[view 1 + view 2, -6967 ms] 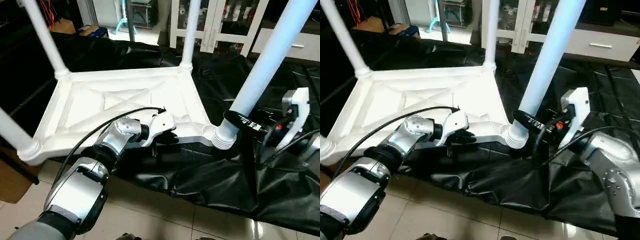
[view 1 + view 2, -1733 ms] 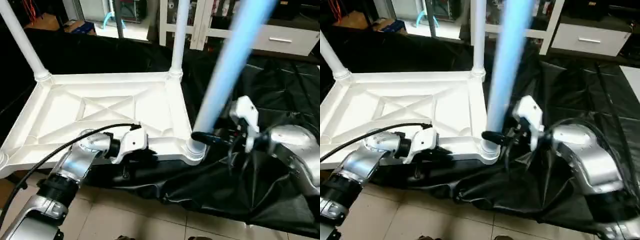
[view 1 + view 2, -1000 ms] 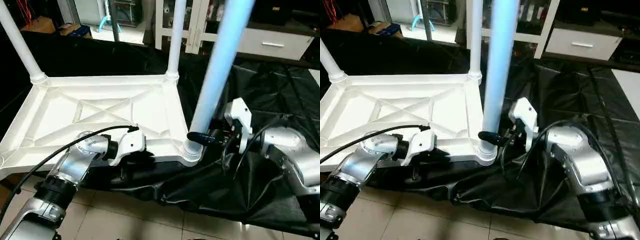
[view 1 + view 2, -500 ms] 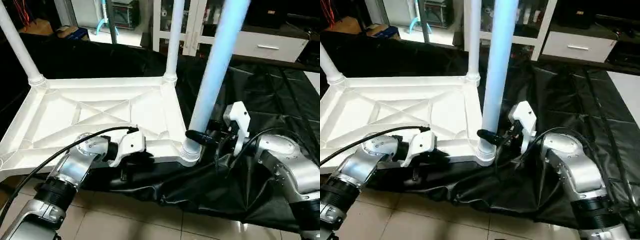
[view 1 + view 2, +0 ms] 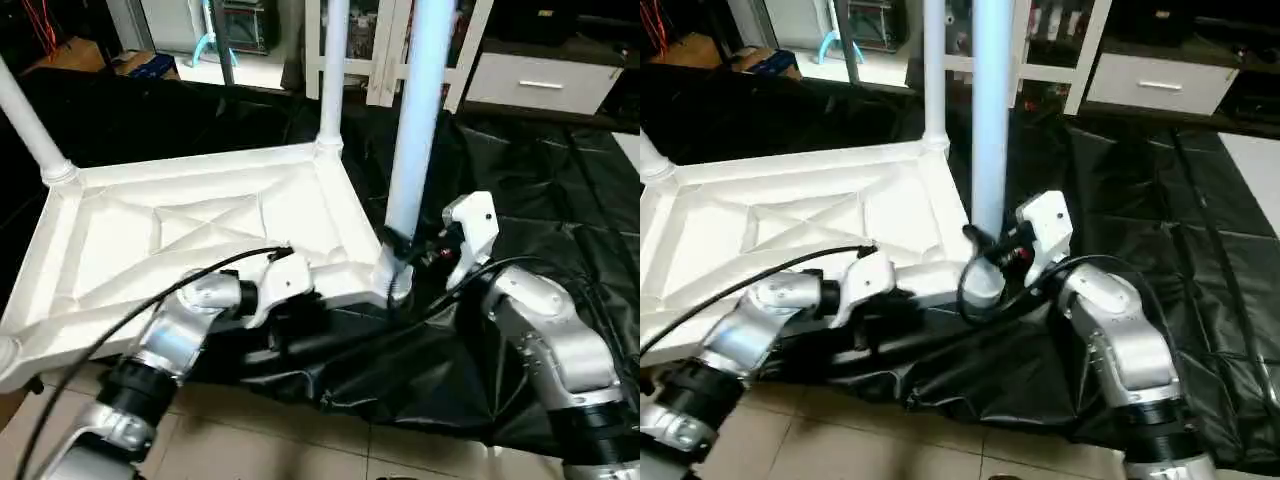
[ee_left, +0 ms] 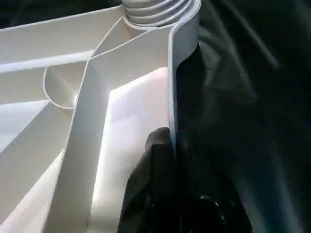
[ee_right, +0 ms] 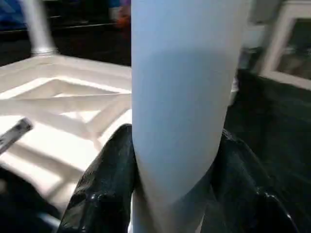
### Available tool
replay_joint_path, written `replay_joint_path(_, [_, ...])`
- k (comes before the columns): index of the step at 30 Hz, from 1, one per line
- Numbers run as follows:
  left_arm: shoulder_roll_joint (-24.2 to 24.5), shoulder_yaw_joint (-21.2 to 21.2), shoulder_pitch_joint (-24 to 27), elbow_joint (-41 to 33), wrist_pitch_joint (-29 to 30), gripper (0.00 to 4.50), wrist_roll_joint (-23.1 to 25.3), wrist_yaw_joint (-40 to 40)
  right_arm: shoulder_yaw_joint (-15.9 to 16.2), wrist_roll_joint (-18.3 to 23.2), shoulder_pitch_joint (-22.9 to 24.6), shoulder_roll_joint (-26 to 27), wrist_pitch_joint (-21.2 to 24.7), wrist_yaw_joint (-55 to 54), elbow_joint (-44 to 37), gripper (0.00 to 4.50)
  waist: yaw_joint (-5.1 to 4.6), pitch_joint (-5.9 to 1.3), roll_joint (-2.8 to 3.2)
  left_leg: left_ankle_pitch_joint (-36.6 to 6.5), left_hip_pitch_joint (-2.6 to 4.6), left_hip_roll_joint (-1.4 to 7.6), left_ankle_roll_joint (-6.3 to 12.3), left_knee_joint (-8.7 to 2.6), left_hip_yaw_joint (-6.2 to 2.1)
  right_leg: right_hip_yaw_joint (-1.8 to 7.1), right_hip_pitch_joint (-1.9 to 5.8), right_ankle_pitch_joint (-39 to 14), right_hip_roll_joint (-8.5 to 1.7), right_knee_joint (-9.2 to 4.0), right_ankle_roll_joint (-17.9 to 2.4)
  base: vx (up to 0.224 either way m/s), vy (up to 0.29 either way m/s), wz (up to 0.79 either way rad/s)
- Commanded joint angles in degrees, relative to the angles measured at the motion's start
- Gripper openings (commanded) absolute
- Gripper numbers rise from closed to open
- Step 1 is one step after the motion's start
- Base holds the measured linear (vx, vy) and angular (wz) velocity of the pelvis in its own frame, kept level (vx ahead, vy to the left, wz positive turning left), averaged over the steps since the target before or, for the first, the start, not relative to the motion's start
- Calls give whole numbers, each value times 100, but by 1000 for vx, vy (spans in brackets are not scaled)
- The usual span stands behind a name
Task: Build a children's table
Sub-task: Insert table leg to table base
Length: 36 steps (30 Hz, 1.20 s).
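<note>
The children's table lies upside down, its white top (image 5: 180, 225) showing the X ribs. Two legs stand in the far corner sockets, one at the left (image 5: 25, 120) and one at the back (image 5: 333, 70). A third leg (image 5: 420, 110) stands nearly upright in the near right socket (image 5: 395, 285). My right gripper (image 5: 398, 243) is shut on this leg just above the socket, and its black fingers (image 7: 104, 189) hug the tube (image 7: 184, 97) on both sides. My left gripper (image 5: 290, 318) is shut on the top's near rim (image 6: 172, 87), one finger (image 6: 160, 160) against the wall.
A crumpled black sheet (image 5: 540, 200) covers the surface under and to the right of the table. Tiled floor (image 5: 300, 450) lies in front. A white glass-door cabinet (image 5: 470, 40) and a drawer unit (image 5: 540, 85) stand behind.
The leg in my right gripper has swung from a rightward lean to nearly upright. The top's near right corner has shifted with it. The left grip stays on the rim.
</note>
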Motion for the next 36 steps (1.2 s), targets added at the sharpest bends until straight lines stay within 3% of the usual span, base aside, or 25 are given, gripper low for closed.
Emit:
replay_joint_path(1, [-147,152,0,-68,44,0,-204,356,-184,-570,386,-65,306,-652,872,180,-13,-137,-65,-1711,52,436,-121,-520,-239,174,26,-1247,-168,-370,-925,0,0,0])
replay_joint_path(3, [-311,209,-57,-87,250,0,-213,555,-232,-701,447,72,236,-982,875,180,14,-159,-50,-1199,49,433,91,-474,-200,162,50,-566,-166,-321,-1122,0,0,0])
replay_joint_path(7, [-612,276,-231,-33,567,0,-137,967,-284,-855,499,326,180,-1552,967,180,14,-163,-40,-1062,24,438,248,-460,-203,147,90,-435,-170,-298,-1247,0,0,0])
replay_joint_path(9, [-846,371,-402,29,943,0,-51,1416,-333,-933,442,471,163,-1941,1140,180,29,-178,-17,-944,50,431,218,-448,-191,140,88,-292,-156,-283,-1298,0,0,0])
replay_joint_path(13, [-1289,688,-739,234,1687,0,80,2489,-500,-1057,349,727,62,-2578,1369,180,27,-177,-42,-1037,22,418,189,-442,-196,139,125,-396,-169,-301,-1302,0,0,0])
replay_joint_path(16, [-1403,792,-826,302,1855,0,124,2827,-513,-1146,357,803,-13,-2766,1389,180,5,-191,-53,-1024,6,409,270,-419,-205,136,138,-372,-178,-306,-1282,0,0,0])
replay_joint_path(17, [-1432,820,-839,317,1882,0,125,2900,-521,-1161,360,835,-41,-2837,1399,180,-14,-201,-51,-930,-31,409,326,-410,-216,128,163,-258,-190,-292,-1290,0,0,0])
replay_joint_path(18, [-1472,862,-847,324,1927,0,106,2989,-546,-1160,355,901,-66,-2931,1426,180,-7,-201,-56,-797,2,405,399,-391,-196,124,138,-114,-169,-290,-1323,0,0,0])
replay_joint_path(23, [-1501,856,-829,281,1951,0,17,2912,-602,-1009,254,1000,-106,-2912,1586,180,-8,-190,-40,-751,4,411,549,-391,-196,109,147,-79,-152,-278,-1414,0,0,0])
replay_joint_path(28, [-1215,428,-622,29,1417,0,-11,2283,-773,-589,185,1030,-155,-2462,1357,180,-16,-228,-53,-767,13,418,564,-377,-206,115,169,-61,-162,-254,-1416,0,0,0])
replay_joint_path(31, [-737,80,-329,-233,812,0,-71,1422,-857,-13,141,842,73,-1675,868,180,-1,-259,-30,-373,-16,418,805,-334,-215,115,227,615,-180,-171,-1525,0,0,0])
replay_joint_path(32, [-737,80,-329,-233,812,0,-71,1422,-857,-13,141,842,73,-1675,868,180,7,-260,-22,-305,-1,426,853,-325,-212,110,218,726,-171,-165,-1552,0,0,0])
replay_joint_path(33, [-327,-140,-128,-433,403,0,-131,726,-819,439,99,475,388,-883,420,180,22,-262,-7,-140,21,428,919,-304,-195,107,215,946,-152,-135,-1644,0,0,0])
replay_joint_path(34, [-165,-221,-65,-492,255,0,-139,491,-821,660,81,309,597,-575,240,180,41,-269,-15,-100,4,438,926,-300,-212,109,259,979,-155,-115,-1649,0,0,0])
replay_joint_path(35, [17,-283,1,-549,113,0,-199,173,-848,937,37,61,855,-190,38,180,68,-280,-1,-19,53,452,943,-282,-189,121,251,1178,-139,-87,-1716,0,0,0])
replay_joint_path(36, [141,-308,45,-585,29,0,-275,-70,-861,1180,2,-196,1083,170,-110,180,74,-274,3,39,44,461,938,-279,-187,120,242,1236,-134,-73,-1741,0,0,0])
